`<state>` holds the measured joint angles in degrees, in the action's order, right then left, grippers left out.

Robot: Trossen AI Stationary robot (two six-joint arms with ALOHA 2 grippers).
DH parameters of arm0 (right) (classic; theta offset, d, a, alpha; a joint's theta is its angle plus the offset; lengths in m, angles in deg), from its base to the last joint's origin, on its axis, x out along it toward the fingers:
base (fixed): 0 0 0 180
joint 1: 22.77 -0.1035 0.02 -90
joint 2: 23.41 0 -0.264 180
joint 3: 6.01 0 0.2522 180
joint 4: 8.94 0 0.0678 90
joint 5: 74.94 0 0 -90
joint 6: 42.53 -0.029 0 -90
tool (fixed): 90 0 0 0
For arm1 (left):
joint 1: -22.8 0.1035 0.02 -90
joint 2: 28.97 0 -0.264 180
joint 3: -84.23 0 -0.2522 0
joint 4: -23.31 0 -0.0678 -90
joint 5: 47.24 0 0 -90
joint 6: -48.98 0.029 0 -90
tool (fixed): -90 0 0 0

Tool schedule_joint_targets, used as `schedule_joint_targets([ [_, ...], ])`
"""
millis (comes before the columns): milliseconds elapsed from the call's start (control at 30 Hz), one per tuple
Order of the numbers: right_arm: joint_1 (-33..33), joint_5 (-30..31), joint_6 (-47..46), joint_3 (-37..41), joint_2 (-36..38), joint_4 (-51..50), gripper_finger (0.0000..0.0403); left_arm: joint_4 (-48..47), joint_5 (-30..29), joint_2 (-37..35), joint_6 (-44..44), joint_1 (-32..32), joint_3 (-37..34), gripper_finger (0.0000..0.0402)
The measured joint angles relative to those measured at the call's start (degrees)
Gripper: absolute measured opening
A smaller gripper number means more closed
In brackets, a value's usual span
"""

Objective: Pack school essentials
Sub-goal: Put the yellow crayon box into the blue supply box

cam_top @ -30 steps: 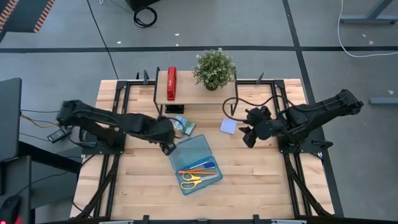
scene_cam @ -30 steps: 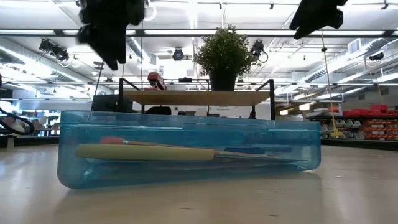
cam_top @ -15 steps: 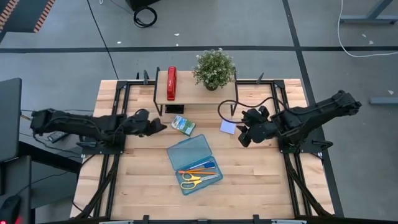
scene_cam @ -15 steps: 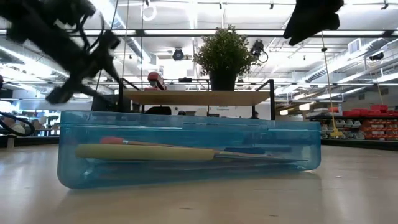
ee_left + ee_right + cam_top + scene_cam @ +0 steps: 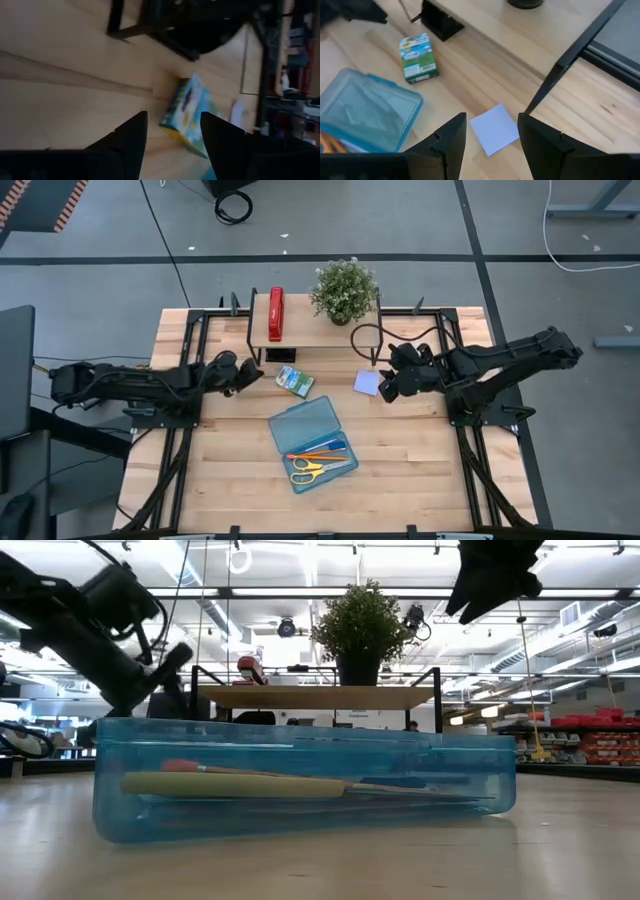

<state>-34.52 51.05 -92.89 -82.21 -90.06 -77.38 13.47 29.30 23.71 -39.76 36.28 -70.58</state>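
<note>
The green-blue printed packet (image 5: 295, 381) lies flat on the table under the shelf's front edge. The lavender sticky-note pad (image 5: 367, 383) lies flat to its right. Orange pencils (image 5: 318, 450) and yellow-handled scissors (image 5: 318, 469) lie in the blue translucent case (image 5: 306, 430) at mid-table. My left gripper (image 5: 257, 377) hangs open just left of the packet (image 5: 189, 111), pointing at it. My right gripper (image 5: 386, 388) is open just right of the pad (image 5: 494, 129), above it and pointing down at it. A blue pen lies in the case too.
A raised wooden shelf (image 5: 300, 332) at the far edge carries a red stapler (image 5: 276, 314) and a potted plant (image 5: 345, 290). Its black frame legs (image 5: 555, 80) stand close to the pad. Bare wood lies left, right and near of the case.
My left gripper has drawn away from the case's far left corner toward the table's left and far side. It has then come back a little toward the packet and sunk lower. My right gripper has crept left and far, toward the sticky-note pad. The things on the table have stayed put.
</note>
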Motion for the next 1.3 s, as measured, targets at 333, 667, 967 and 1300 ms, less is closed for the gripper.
schedule_joint_targets([
  [333, 4.64, -0.6, 2.12, 0.0, 0.0, 0.0, 0.0186, 14.96, 10.82, 14.81, 1.08, 4.07, 1.33, 0.0181],
  [667, 5.11, -3.76, 1.76, 0.0, 0.0, 0.02, 0.0186, 15.76, 16.84, 28.19, 8.49, 6.49, 9.46, 0.0192],
  [967, 5.11, -5.2, 1.05, 0.0, 0.0, 0.0, 0.0186, 15.87, 19.26, 33.8, 9.99, 6.47, 13.39, 0.0185],
  [1300, 5.11, -5.42, 1.73, 0.0, 0.0, -0.02, 0.0186, 17.31, 18.82, 33.45, 10.48, 6.51, 13.84, 0.0175],
])
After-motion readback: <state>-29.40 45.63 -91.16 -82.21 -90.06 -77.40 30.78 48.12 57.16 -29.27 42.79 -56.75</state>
